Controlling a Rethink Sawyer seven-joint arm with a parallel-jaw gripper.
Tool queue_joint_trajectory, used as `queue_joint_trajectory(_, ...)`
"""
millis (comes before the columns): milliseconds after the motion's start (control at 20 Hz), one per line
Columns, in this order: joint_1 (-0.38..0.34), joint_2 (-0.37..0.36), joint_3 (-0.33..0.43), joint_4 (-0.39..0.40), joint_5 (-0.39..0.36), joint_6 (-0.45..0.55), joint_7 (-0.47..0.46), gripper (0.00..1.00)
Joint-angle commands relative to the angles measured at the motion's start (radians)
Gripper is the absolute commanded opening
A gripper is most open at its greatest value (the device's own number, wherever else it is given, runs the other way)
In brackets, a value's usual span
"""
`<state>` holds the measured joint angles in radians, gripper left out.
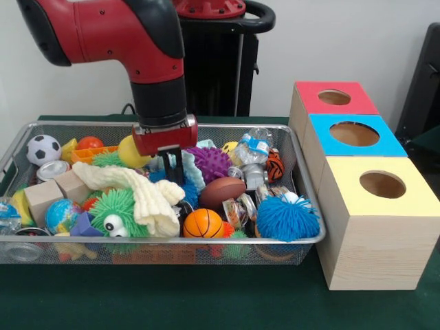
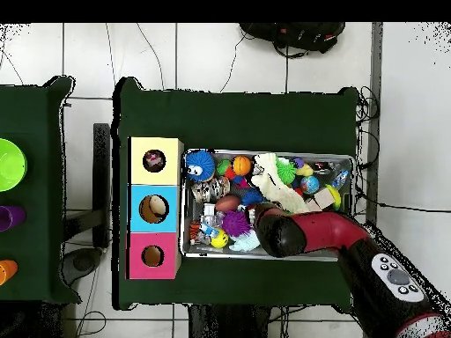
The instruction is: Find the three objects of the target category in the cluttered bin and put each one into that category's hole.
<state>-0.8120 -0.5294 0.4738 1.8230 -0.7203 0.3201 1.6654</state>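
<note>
The silver wire mesh bin (image 1: pixel 313 237) lies on the green table, packed with toys; it also shows in the overhead view (image 2: pixel 264 152). My gripper (image 1: pixel 173 175) reaches straight down into the middle of the bin, beside a pale blue object and a purple spiky ball (image 1: pixel 210 163). In the overhead view my red arm (image 2: pixel 308 233) covers the gripper. No multicoloured rope toy shows clearly in the clutter. The yellow-faced box's round hole (image 1: pixel 382 184) is at the near right, outside the bin; in the overhead view this hole (image 2: pixel 154 161) shows something mottled inside.
The blue-faced box (image 1: pixel 385 142) and the red-faced box (image 1: pixel 309 96) stand behind the yellow one. In the bin lie a fuzzy blue ball (image 1: pixel 287 218), a small basketball (image 1: pixel 203 223), a brown football (image 1: pixel 221 192), a cream knitted piece (image 1: pixel 141 192), a soccer ball (image 1: pixel 43 148) and wooden blocks (image 1: pixel 42 199).
</note>
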Motion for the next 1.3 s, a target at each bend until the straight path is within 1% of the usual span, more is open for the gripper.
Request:
queue_joint_trajectory(50, -0.029, -0.138, -0.013, 0.132, 0.051, 0.094, 0.031, 0.00)
queue_joint_trajectory(350, -0.028, -0.173, 0.002, 0.144, 0.092, 0.129, 0.015, 0.00)
queue_joint_trajectory(450, -0.025, -0.171, 0.002, 0.137, 0.098, 0.133, 0.013, 0.00)
queue_joint_trajectory(750, -0.013, -0.112, -0.018, 0.080, 0.069, 0.096, 0.012, 0.00)
queue_joint_trajectory(950, -0.024, -0.046, -0.024, 0.014, 0.034, 0.076, -0.015, 0.00)
queue_joint_trajectory(1100, -0.054, -0.037, -0.005, -0.001, 0.026, 0.081, -0.055, 0.00)
queue_joint_trajectory(1300, -0.080, -0.028, 0.014, -0.004, 0.036, 0.094, -0.075, 0.00)
